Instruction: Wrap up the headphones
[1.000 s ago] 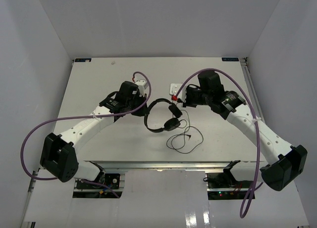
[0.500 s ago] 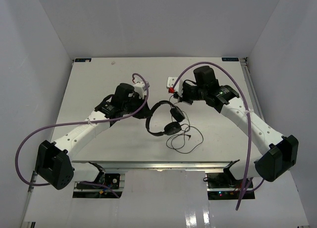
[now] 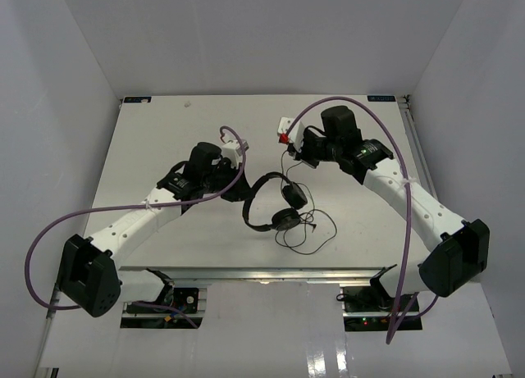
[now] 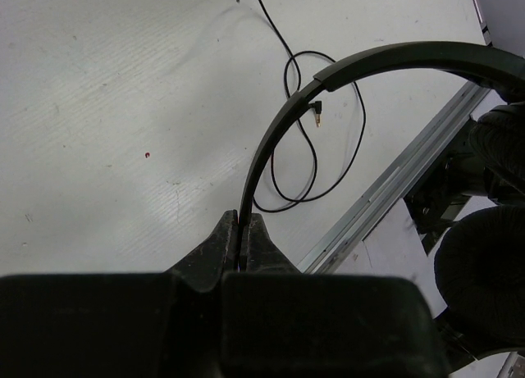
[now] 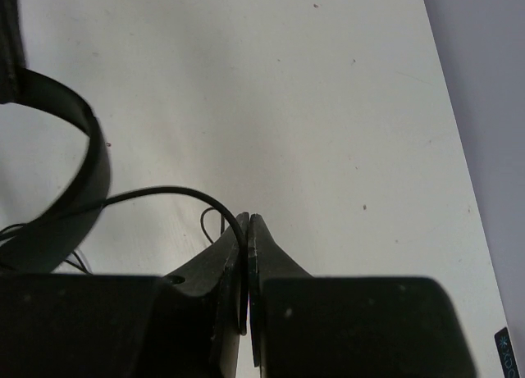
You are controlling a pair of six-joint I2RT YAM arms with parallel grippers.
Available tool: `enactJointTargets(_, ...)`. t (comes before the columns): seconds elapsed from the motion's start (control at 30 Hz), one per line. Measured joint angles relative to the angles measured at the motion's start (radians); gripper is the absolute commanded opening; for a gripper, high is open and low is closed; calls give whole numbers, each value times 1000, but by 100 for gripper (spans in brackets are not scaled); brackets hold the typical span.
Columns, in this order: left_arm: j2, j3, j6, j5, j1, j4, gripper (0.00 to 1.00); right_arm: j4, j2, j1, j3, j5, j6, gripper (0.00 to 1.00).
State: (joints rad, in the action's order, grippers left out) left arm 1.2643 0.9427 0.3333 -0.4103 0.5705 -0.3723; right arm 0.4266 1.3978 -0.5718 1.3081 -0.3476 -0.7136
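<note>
Headphones point(image 3: 286, 220) hang mid-counter point(image 3: 164, 132), toward its near edge. Our left jaws are closed on the headband point(image 4: 268, 140) to anchor it, while our right jaws pinch the cord point(image 5: 164, 189), ready for winding, we judge.

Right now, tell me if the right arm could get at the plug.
Probably not yet: the right gripper has its jaws shut on the cord; the plug lies uncovered on the table.
</note>
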Motion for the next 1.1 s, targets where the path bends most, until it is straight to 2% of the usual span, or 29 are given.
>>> enactJointTargets(0.23, -90, -16, 33, -3, 0, 19, 0, -29, 17, 62, -32, -9, 91, 8)
enactJointTargets(0.4, -133, -16, 50, -1, 0, 37, 0, -41, 17, 102, -44, -107, 161, 8)
enactJointTargets(0.73, -146, -15, 123, 13, 0, 49, 0, -118, -1, 139, -154, -296, 292, 8)
enactJointTargets(1.1, -150, 84, 172, 99, 0, 31, 0, -253, -30, 185, -254, -391, 391, 12)
